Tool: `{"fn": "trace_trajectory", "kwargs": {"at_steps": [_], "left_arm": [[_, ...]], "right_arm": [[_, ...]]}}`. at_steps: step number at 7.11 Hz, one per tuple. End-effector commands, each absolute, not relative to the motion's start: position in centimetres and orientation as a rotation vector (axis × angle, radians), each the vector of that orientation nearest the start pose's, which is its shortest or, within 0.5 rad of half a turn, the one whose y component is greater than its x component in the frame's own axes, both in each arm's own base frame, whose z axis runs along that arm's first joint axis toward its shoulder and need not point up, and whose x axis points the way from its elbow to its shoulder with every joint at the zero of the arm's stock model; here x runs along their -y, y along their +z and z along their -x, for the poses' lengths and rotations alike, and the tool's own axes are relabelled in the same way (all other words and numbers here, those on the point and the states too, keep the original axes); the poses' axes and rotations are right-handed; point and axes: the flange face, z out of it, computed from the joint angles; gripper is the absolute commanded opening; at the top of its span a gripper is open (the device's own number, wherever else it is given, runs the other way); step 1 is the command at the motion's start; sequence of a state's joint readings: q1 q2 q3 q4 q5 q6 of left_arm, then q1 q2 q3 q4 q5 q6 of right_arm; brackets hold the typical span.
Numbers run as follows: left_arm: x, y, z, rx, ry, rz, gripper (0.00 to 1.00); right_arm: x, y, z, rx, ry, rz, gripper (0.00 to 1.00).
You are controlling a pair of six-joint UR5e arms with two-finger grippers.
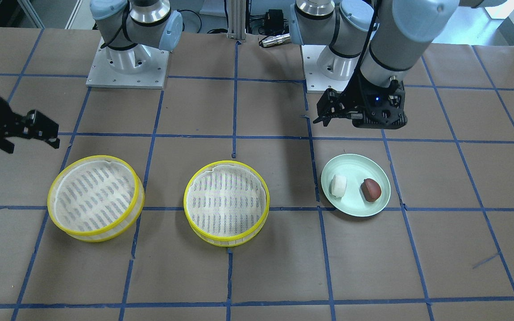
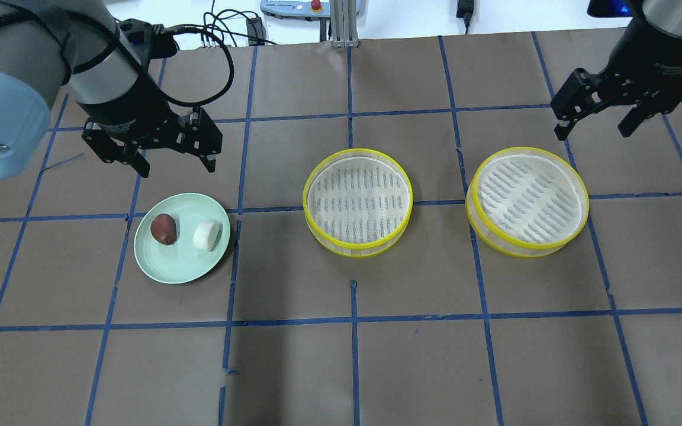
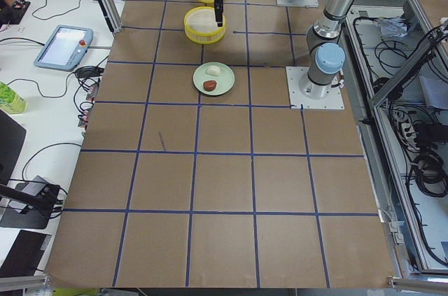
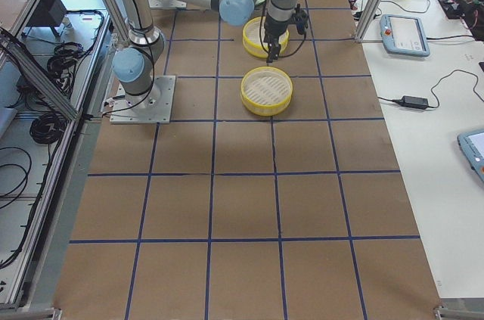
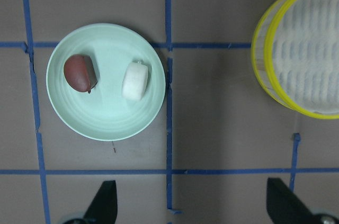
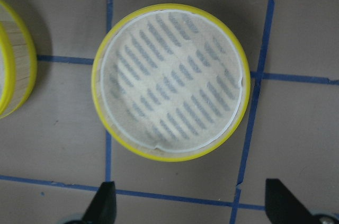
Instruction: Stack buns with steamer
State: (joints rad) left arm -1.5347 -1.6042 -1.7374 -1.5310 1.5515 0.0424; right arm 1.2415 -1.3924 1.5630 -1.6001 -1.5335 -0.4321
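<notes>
A white bun (image 2: 206, 235) and a dark red-brown bun (image 2: 163, 229) lie side by side on a pale green plate (image 2: 163, 275). Two empty yellow-rimmed steamer trays stand apart on the table, one in the middle (image 2: 357, 201) and one on the right (image 2: 527, 200). My left gripper (image 2: 177, 168) is open and empty, hovering just beyond the plate. Its wrist view looks down on both buns (image 5: 134, 80) (image 5: 79, 72). My right gripper (image 2: 592, 131) is open and empty, hovering beyond the right tray, which fills the right wrist view (image 6: 170, 81).
The table is brown paper with a blue tape grid. The arm bases (image 1: 127, 67) stand at the robot's side of the table. A tablet and cables lie off the table's far edge (image 2: 293, 9).
</notes>
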Motion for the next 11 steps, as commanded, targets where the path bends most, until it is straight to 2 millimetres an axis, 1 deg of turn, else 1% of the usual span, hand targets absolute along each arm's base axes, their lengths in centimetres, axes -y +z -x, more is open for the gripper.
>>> {"fn": "trace_trajectory", "kwargs": {"at_steps": [1, 2, 3, 4, 5, 6, 7, 8, 9, 10, 11], "left_arm": [[50.5, 29.0, 9.7, -3.151, 0.453, -0.01, 1.0], [51.3, 26.1, 9.3, -3.116, 0.505, -0.022, 1.0], [52.0, 22.3, 9.0, -3.066, 0.61, -0.038, 1.0], [52.4, 20.6, 8.9, -3.06, 0.659, -0.053, 1.0], [52.7, 19.9, 8.9, -3.062, 0.66, -0.06, 1.0], [52.9, 19.4, 8.9, -3.067, 0.627, -0.062, 0.97], [53.5, 19.0, 8.9, -3.075, 0.617, -0.122, 0.72], [53.9, 19.3, 8.8, -3.083, 0.595, -0.203, 0.43], [53.9, 19.3, 8.8, -3.083, 0.595, -0.206, 0.28], [53.9, 19.2, 8.8, -3.083, 0.597, -0.206, 0.18], [54.0, 19.5, 8.8, -3.084, 0.585, -0.206, 0.13]], "right_arm": [[59.0, 33.3, 8.7, -3.054, 0.158, 0.211, 0.98], [58.3, 30.3, 8.7, -3.072, 0.111, 0.303, 0.98], [57.0, 26.9, 9.1, -3.091, 0.052, 0.304, 0.98], [55.9, 24.5, 10.1, -3.092, 0.052, 0.266, 0.98], [55.5, 22.8, 10.7, -3.086, 0.082, 0.218, 0.97], [55.2, 22.0, 10.5, -3.087, 0.119, 0.086, 0.94], [54.6, 21.2, 10.2, -3.077, 0.152, 0.037, 0.77], [54.0, 20.7, 9.9, -3.071, 0.175, -0.048, 0.51], [53.9, 20.6, 9.8, -3.065, 0.183, -0.109, 0.34], [54.0, 20.7, 9.9, -3.072, 0.177, -0.1, 0.23], [54.1, 20.9, 10.3, -3.104, 0.182, -0.044, 0.18]]}}
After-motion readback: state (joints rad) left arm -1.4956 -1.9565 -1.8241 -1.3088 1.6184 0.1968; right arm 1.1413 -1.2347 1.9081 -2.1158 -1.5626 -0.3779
